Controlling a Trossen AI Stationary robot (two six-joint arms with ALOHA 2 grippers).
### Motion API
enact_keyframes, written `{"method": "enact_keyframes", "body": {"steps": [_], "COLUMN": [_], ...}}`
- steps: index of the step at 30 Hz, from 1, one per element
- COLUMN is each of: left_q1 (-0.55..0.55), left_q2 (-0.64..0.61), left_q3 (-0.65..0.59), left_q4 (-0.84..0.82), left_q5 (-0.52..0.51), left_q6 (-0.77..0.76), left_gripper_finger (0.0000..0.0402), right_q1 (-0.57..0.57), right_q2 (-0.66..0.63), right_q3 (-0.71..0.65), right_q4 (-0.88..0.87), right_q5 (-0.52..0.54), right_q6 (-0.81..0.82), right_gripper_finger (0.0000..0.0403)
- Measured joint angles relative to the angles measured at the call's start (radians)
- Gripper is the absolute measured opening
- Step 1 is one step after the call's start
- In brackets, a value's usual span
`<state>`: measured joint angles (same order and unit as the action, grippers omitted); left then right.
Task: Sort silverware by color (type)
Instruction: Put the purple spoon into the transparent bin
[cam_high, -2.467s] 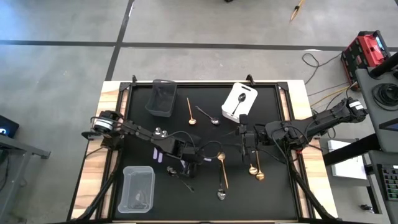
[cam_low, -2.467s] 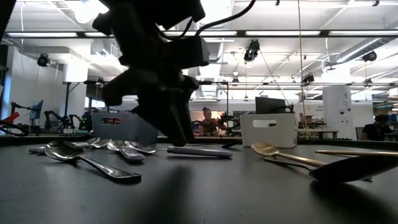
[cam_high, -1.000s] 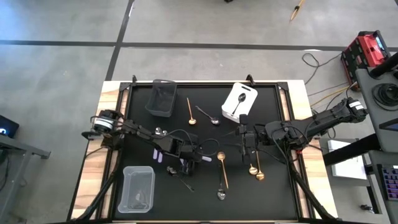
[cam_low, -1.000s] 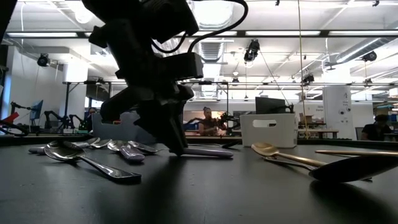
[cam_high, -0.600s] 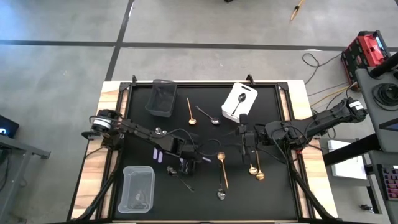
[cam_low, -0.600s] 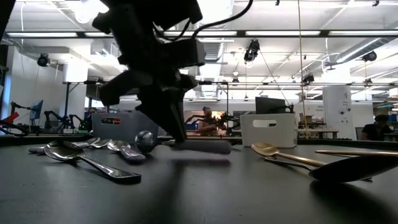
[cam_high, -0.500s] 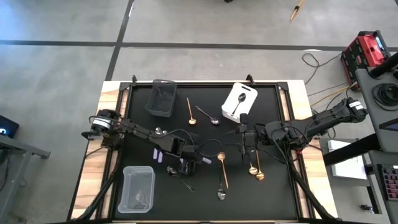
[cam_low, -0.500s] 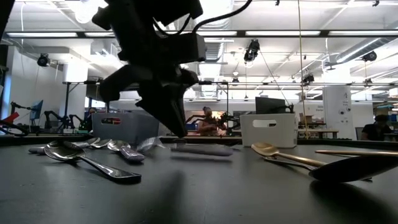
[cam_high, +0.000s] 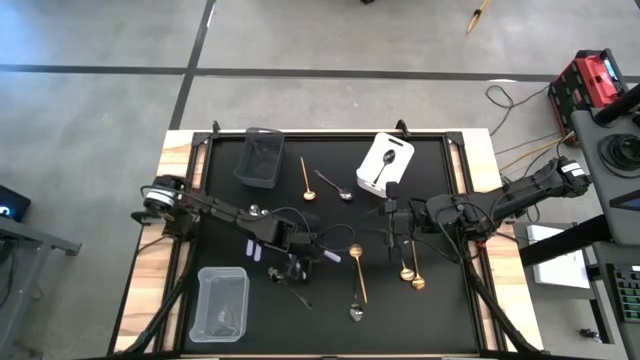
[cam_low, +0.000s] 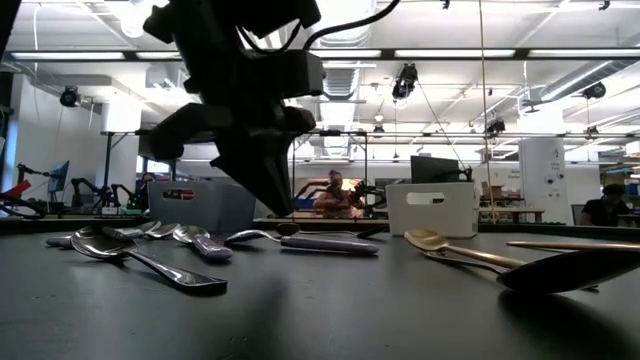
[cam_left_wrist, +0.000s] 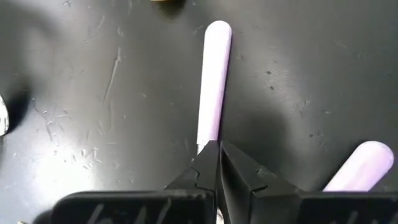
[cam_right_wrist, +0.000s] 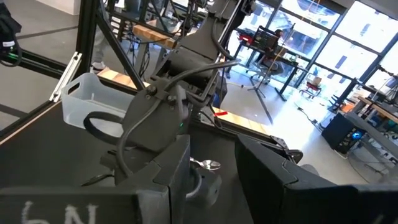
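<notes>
Left wrist view alone shows jaws pinched together over lilac-handled spoon.

A robotics laboratory or workshop. A black-topped work table stands on a grey concrete floor; behind it, long ceiling strip lights, workbenches with equipment, and a seated person.

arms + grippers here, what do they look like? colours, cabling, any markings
Both arms are dark, near black, built of slim jointed links. The left arm has a silvery round part at its outer end, and black cables loop over its wrist. The left gripper has two black fingers tapering to points. The right gripper has broader black fingers, with pale lettering on its body.
</notes>
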<state>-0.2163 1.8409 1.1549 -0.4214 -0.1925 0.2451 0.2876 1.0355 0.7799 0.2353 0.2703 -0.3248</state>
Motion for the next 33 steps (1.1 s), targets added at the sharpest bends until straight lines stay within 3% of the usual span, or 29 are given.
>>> {"method": "enact_keyframes", "body": {"steps": [5, 14, 18, 25, 33], "left_q1": [0.003, 0.009, 0.021, 0.046, 0.058], "left_q2": [-0.003, 0.016, 0.016, 0.017, 0.015], "left_q3": [-0.002, -0.028, -0.031, -0.042, -0.083], "left_q4": [-0.042, -0.083, -0.081, -0.079, -0.033], "left_q5": [-0.001, -0.057, -0.071, -0.086, -0.080], "left_q6": [0.000, -0.029, -0.036, -0.049, -0.071], "left_gripper_finger": [0.0029, 0.0149, 0.0180, 0.0181, 0.0141], "right_q1": [0.000, 0.000, 0.000, 0.000, 0.000], "right_q2": [0.000, 0.000, 0.000, 0.000, 0.000], "right_q3": [0.000, 0.000, 0.000, 0.000, 0.000], "right_q4": [0.000, 0.000, -0.002, -0.007, -0.014], "right_q5": [0.000, 0.000, 0.000, 0.000, 0.001], "right_q6": [0.000, -0.004, -0.004, -0.006, -0.008], "right_gripper_finger": [0.0118, 0.0118, 0.0118, 0.0118, 0.0118]}}
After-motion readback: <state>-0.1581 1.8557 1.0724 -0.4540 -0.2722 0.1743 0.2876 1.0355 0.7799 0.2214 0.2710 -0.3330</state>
